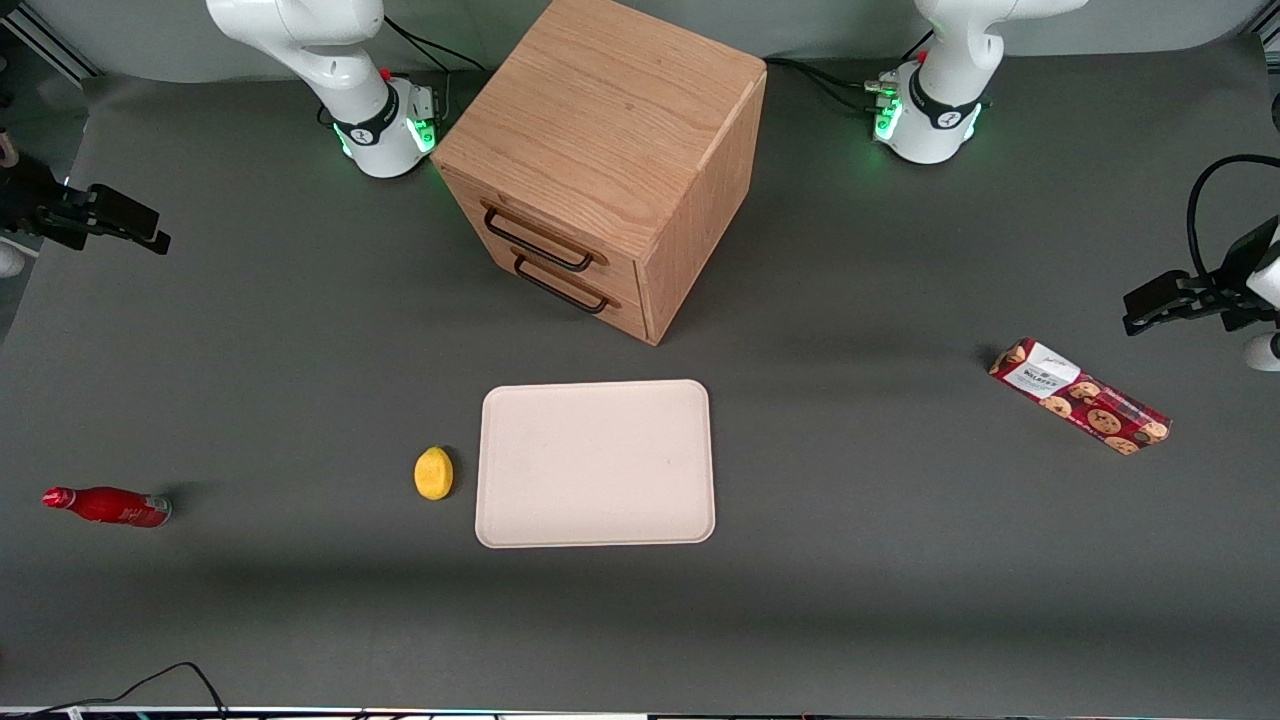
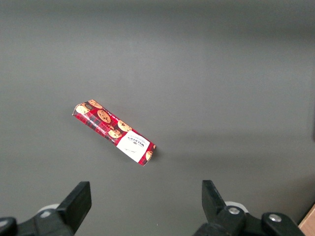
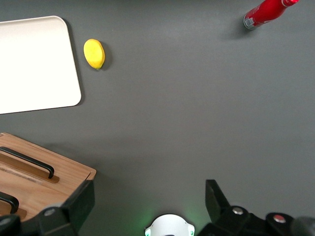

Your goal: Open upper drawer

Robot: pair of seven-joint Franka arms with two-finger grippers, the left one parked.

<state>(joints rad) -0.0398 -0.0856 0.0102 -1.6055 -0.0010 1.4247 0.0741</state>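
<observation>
The oak cabinet (image 1: pixel 610 130) stands at the back middle of the table, its front turned toward the working arm's end. The upper drawer (image 1: pixel 533 229) is shut, its thin black bar handle (image 1: pixel 540 241) flat against the front just above the lower drawer's like handle (image 1: pixel 560 287). In the right wrist view part of the upper drawer (image 3: pixel 22 196) and its handle (image 3: pixel 7 199) show. My right gripper (image 1: pixel 140 228) hangs open and empty above the table at the working arm's end, well away from the cabinet. Its fingers (image 3: pixel 83 199) stand wide apart around the gripper (image 3: pixel 150 201) gap.
A pale tray (image 1: pixel 596 462) lies in front of the cabinet, nearer the camera, with a yellow lemon (image 1: pixel 433 472) beside it. A red bottle (image 1: pixel 108 506) lies toward the working arm's end. A cookie box (image 1: pixel 1080 396) lies toward the parked arm's end.
</observation>
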